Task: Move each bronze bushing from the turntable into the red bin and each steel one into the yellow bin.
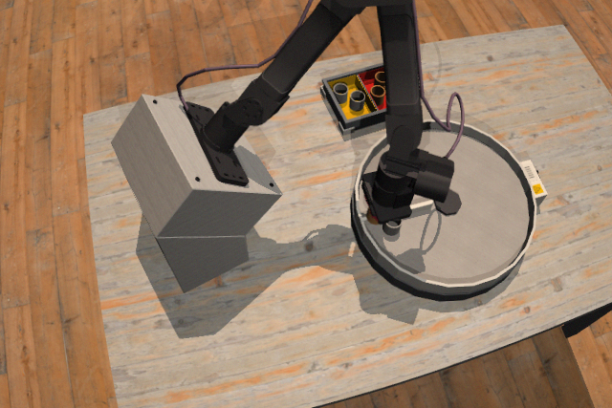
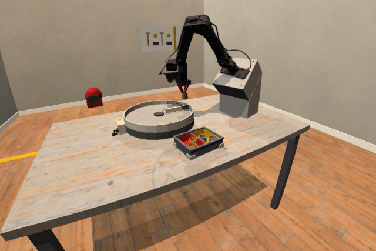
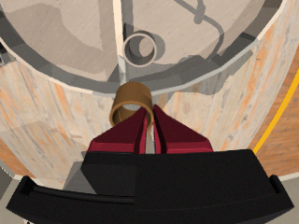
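Observation:
My gripper (image 3: 149,110) is shut on a bronze bushing (image 3: 131,103) and holds it in the air above the near rim of the round grey turntable (image 1: 447,205). The held bushing also shows in the exterior view (image 2: 183,95), well above the turntable (image 2: 158,117). One steel bushing (image 1: 392,226) stands upright on the turntable next to a white divider bar, below the gripper; it also shows in the wrist view (image 3: 141,49). The red bin (image 1: 372,84) holds two bronze bushings. The yellow bin (image 1: 348,96) holds two steel bushings.
The two bins sit in one dark tray (image 2: 198,140) beside the turntable. The arm's grey base block (image 1: 183,171) stands at the table's left. A small white control box (image 1: 535,183) is fixed to the turntable's right side.

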Robot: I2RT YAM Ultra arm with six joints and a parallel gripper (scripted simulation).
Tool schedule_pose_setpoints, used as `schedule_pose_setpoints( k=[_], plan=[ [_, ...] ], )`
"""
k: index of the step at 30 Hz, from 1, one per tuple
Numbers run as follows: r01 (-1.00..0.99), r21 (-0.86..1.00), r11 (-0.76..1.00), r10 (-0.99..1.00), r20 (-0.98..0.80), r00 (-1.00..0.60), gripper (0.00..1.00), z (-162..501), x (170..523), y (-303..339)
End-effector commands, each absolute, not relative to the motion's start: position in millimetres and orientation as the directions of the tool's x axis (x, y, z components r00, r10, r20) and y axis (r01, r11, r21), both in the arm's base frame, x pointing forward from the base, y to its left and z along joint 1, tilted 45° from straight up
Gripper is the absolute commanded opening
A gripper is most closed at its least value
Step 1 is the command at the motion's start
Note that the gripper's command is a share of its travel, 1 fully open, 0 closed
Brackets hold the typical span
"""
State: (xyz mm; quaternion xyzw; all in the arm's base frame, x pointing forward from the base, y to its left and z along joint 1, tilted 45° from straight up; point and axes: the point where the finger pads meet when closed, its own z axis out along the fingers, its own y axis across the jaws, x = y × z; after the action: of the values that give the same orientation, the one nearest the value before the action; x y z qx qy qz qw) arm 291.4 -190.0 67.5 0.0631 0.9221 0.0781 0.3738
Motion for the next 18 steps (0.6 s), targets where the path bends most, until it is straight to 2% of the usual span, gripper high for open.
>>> schedule_pose_setpoints(
  k=[1, 18],
  plan=[
    [0.067, 0.166, 0.984, 0.167, -0.711, -0.683, 0.0, 83.7, 291.5, -200.9],
    [0.091, 0.208, 0.974, 0.21, -0.679, -0.704, 0.0, 78.1, 292.7, -182.1]
  ],
)
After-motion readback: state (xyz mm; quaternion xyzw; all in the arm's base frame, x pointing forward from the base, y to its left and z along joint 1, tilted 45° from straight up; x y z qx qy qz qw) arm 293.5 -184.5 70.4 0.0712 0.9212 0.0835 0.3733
